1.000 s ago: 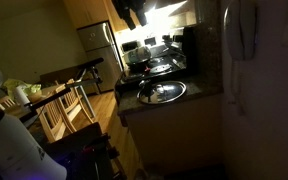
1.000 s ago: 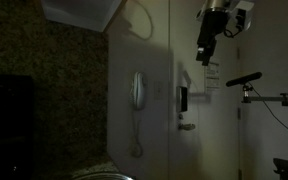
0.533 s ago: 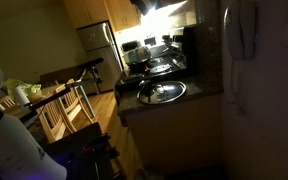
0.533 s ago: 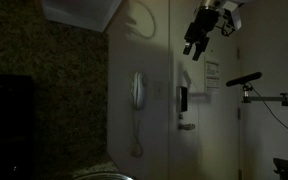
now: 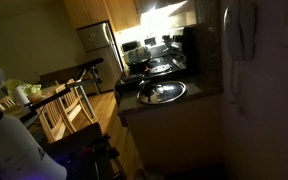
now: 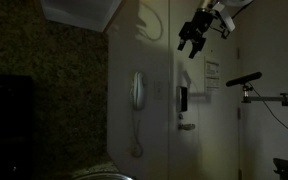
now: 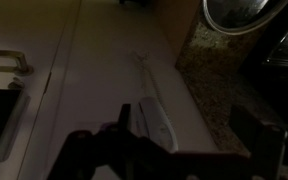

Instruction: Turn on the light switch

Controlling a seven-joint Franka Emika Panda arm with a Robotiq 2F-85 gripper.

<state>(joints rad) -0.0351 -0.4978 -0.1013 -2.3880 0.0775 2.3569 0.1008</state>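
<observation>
Though the light switch [image 6: 156, 92] shows only as a faint pale plate just beside the wall phone [image 6: 137, 92], level with its handset, it is easily lost in this gloom. The gripper [image 6: 191, 38] hangs above the phone and farther out on the switch's side, well apart from both, fingers [image 6: 183, 44] spread wide and empty. A misjudged descent could strike the handset or snag its cord [image 6: 136, 140], missing the switch.
</observation>
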